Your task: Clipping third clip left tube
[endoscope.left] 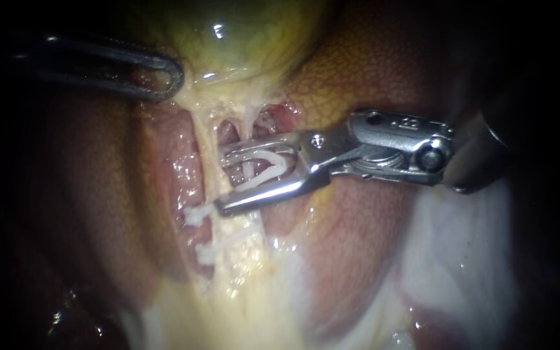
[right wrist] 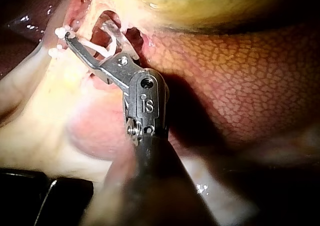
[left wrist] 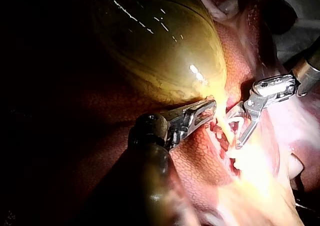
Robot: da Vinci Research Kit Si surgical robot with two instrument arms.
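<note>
My right instrument (endoscope.left: 223,181) comes in from the right, its jaws standing apart with a white clip (endoscope.left: 273,162) seated between them. The jaws straddle a pale tube (endoscope.left: 248,172) below the gallbladder (endoscope.left: 241,32). Two white clips (endoscope.left: 196,216) (endoscope.left: 205,254) sit across the same strand just past the jaws. My left instrument (endoscope.left: 166,78) reaches in from the upper left and is shut on tissue at the gallbladder's neck. In the right wrist view the clip-bearing jaws (right wrist: 87,33) lie ahead of the shaft, and the left wrist view shows the grasping jaws (left wrist: 205,109).
Mottled red-brown liver (endoscope.left: 371,65) lies to the right of the tube and under the right instrument's shaft. Small dissected openings (endoscope.left: 228,133) flank the tube above the jaws. Pale fatty tissue (endoscope.left: 247,304) spreads below the clips.
</note>
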